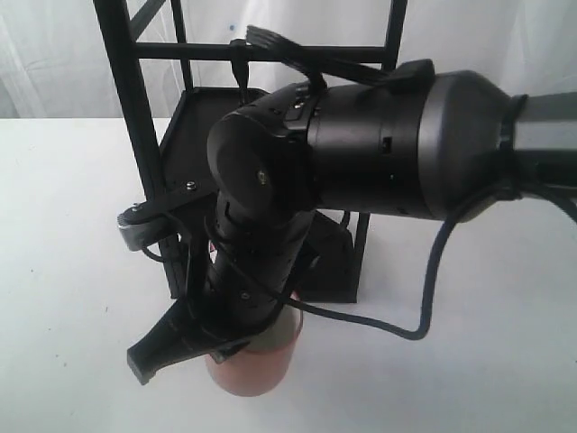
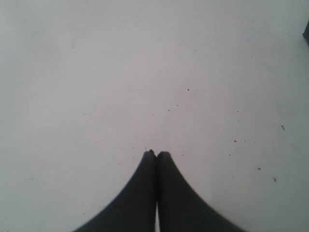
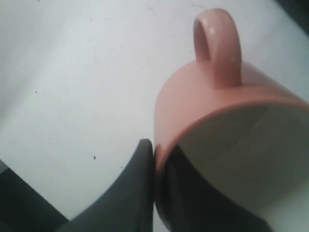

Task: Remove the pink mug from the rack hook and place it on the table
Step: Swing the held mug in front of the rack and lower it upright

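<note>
The pink mug [image 3: 212,96] is off the rack, and my right gripper [image 3: 155,150] is shut on its rim, one finger outside the wall and the other inside the cream-white interior. Its loop handle [image 3: 218,43] points away from the fingers. In the exterior view the pink mug [image 1: 261,361] shows under the right arm, low over or on the white table [image 1: 72,271] in front of the black rack [image 1: 135,135]; contact is hidden. The rack hook [image 1: 240,68] hangs bare from the crossbar. My left gripper [image 2: 156,153] is shut over bare table, holding nothing.
The right arm's big black body [image 1: 379,153] reaches across the rack's front and hides most of its shelves. A black cable [image 1: 424,307] loops down beside the mug. White tabletop [image 2: 145,72] with tiny dark specks lies under the left gripper.
</note>
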Robot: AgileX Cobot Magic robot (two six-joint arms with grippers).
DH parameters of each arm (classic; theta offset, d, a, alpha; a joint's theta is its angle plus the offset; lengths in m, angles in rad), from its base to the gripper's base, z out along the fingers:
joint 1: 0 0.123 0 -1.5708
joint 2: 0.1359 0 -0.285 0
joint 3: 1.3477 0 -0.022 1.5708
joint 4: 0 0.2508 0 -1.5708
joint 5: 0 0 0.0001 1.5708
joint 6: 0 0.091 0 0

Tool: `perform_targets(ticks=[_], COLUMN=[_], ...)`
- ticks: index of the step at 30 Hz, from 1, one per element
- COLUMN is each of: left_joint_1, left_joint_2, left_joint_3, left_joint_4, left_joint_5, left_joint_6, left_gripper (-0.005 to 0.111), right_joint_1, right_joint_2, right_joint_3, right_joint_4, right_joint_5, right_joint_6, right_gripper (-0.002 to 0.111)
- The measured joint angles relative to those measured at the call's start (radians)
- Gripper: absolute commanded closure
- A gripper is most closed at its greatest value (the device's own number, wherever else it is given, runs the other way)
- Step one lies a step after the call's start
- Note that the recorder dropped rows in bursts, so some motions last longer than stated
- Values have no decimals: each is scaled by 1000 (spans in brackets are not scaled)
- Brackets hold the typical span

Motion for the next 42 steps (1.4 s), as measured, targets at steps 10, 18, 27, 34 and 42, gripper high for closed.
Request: perform_targets(ticks=[10, 18, 27, 34, 42], left_joint_1=[0, 0, 0, 0, 0], left_joint_2=[0, 0, 0, 0, 0], left_joint_3=[0, 0, 0, 0, 0], left_joint_4=[0, 0, 0, 0, 0], left_joint_5=[0, 0, 0, 0, 0], left_joint_6=[0, 0, 0, 0, 0], left_gripper=[107, 107, 107, 107, 107], right_joint_1=[-2, -2, -2, -2, -2], right_joint_2=[32, 64, 91, 92, 92], right_joint_3=[-1, -1, -1, -1, -1], right_joint_4=[-1, -4, -4, -7, -7], right_joint_5=[22, 15, 6, -2, -2], right_joint_6=[-12, -52, -54, -54, -54], right_gripper=[108, 108, 108, 108, 108])
